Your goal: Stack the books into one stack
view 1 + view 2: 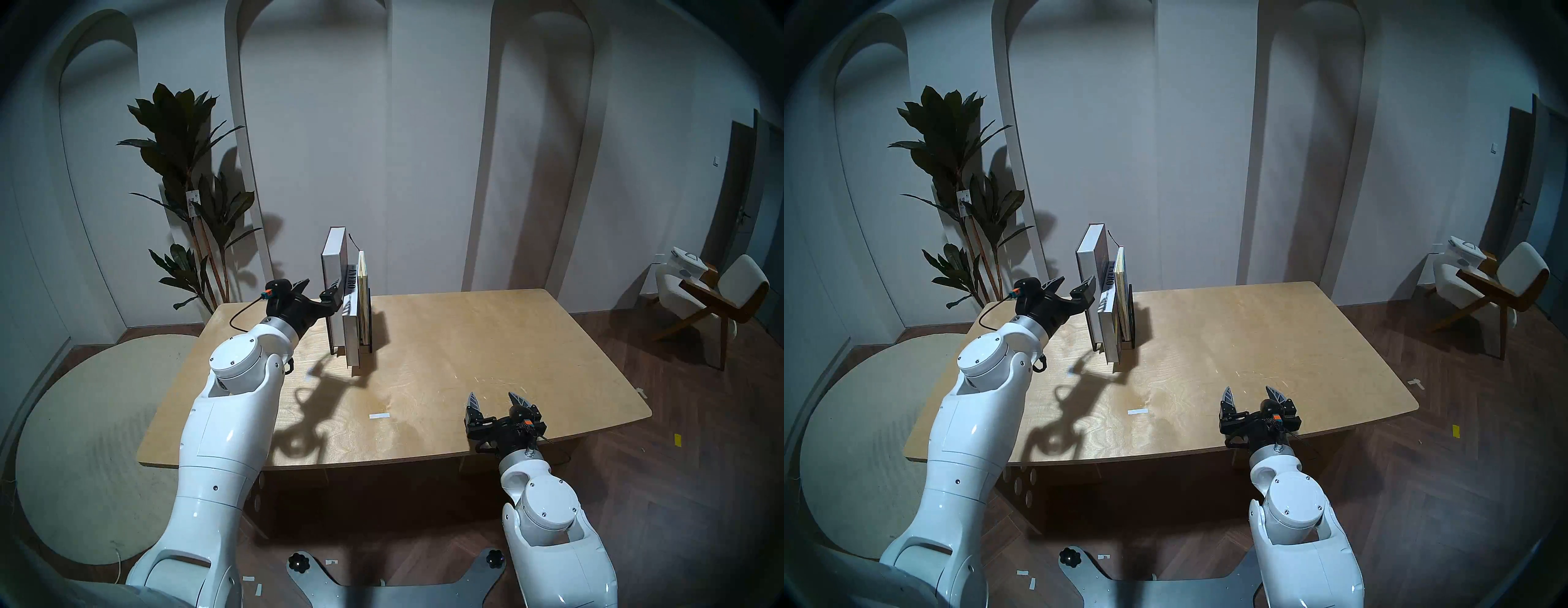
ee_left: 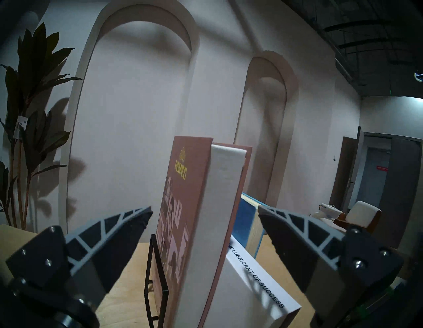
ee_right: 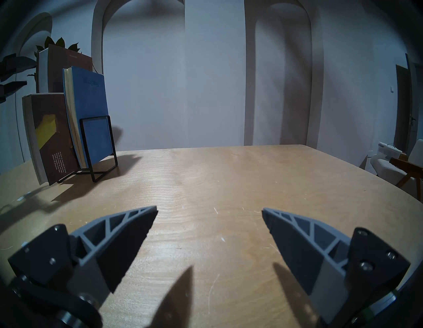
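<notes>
A white wall with tall arched recesses runs behind a pale wooden table point(image 1: 466, 361), and a leafy plant point(image 1: 186, 170) stands in the upper left of the head view. Toward the table's far left, a black wire rack point(image 3: 97, 146) keeps all three books on edge: the tall mauve-brown HOMES book point(image 2: 183, 229) on the left of the row, the shorter brown book with the white spine point(image 2: 256, 277) leaning beside it, and the thin blue book point(image 3: 91, 107) on the right, propped against the rack's end frame. They stand upright only because the rack and each other hold them so; nothing lies flat yet, so no stack exists. The left gripper point(image 2: 206, 220) sits level at the near edge of the row, its jaws spread wide with one finger on either side of the HOMES book's white page edge, clamped on nothing. That looks like lining up to draw out the biggest book first, sensible if it is to be the base. The right gripper point(image 3: 209, 210) waits low at the bottom right of the head view, jaws apart and empty over bare wood, probably leaving that open patch free for the pile.
</notes>
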Available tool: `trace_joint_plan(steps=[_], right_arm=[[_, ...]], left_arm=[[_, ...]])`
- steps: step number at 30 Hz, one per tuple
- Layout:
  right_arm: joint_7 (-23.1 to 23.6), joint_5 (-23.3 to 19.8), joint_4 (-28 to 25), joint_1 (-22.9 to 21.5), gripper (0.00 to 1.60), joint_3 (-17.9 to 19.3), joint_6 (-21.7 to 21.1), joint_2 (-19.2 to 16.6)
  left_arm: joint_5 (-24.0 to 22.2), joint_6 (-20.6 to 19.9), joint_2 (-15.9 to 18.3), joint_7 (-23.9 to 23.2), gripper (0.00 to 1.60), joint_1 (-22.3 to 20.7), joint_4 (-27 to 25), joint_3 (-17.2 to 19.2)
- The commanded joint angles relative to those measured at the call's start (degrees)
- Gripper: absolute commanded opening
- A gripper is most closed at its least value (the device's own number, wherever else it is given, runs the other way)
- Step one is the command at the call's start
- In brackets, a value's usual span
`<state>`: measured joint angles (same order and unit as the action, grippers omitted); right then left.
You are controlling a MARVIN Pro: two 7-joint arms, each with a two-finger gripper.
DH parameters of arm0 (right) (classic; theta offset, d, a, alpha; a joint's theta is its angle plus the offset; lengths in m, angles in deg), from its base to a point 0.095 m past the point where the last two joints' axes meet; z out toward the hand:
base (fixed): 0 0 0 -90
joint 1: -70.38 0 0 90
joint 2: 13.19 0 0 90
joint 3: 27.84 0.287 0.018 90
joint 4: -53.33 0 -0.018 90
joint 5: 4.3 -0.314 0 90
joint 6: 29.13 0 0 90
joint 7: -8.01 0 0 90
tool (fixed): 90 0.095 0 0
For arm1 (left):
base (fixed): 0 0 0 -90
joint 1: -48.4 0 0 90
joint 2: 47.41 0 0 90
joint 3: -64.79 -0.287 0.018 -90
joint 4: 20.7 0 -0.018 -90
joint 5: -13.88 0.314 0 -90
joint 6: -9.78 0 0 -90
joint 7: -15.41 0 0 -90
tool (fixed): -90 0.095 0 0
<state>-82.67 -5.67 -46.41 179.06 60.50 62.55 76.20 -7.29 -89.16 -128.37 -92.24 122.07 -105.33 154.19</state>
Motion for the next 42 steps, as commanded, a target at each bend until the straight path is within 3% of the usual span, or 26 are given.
trace_joint_plan(steps=[1, 22, 42], right_arm=[[0.06, 0.07, -1.46, -0.21, 1.60, -0.06, 0.33, -0.06], [0.06, 0.08, -1.68, -0.08, 1.60, -0.07, 0.27, -0.08], [0.06, 0.08, -1.83, 0.01, 1.60, -0.08, 0.19, -0.09]], left_arm=[[0.94, 2.33, -0.15, -1.03, 1.60, -6.22, 2.50, -1.13], [3.02, 5.90, -0.92, -1.22, 1.60, -15.92, 15.99, -2.01], [4.36, 9.99, -0.54, -4.27, 1.60, -17.82, 20.58, -2.35]])
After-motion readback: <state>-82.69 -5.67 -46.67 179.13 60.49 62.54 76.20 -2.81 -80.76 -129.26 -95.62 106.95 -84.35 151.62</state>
